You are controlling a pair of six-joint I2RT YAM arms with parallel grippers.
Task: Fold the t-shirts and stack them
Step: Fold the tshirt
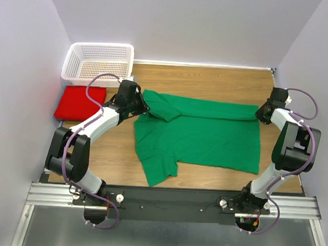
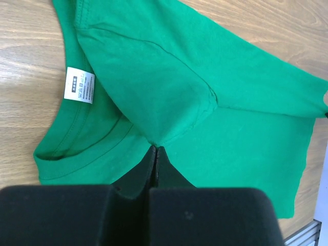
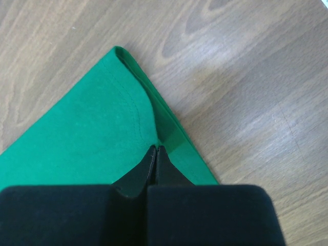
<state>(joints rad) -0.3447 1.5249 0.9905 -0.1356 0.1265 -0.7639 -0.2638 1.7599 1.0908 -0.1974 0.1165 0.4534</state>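
The left gripper (image 2: 155, 148) has its black jaws pressed together on a pinch of the bright green soft-cloth t-shirt (image 2: 215, 77) near the shoulder. The ribbed collar and white printed neck label (image 2: 79, 85) lie at its 10 o'clock. The right gripper (image 3: 156, 148) is likewise clamped on the shirt's double-stitched hem corner. Gripping both ends of the far long edge probably serves to carry it over for a lengthwise fold. That edge appears doubled over, and one sleeve lies loose at the shirt's 7 o'clock. The fabric looks matte and limp on the grained wooden table (image 1: 211, 81). The bright red t-shirt (image 1: 80, 102) sits folded square at 9 o'clock of the left gripper, with the white perforated plastic basket (image 1: 98, 60) at its 12 o'clock.
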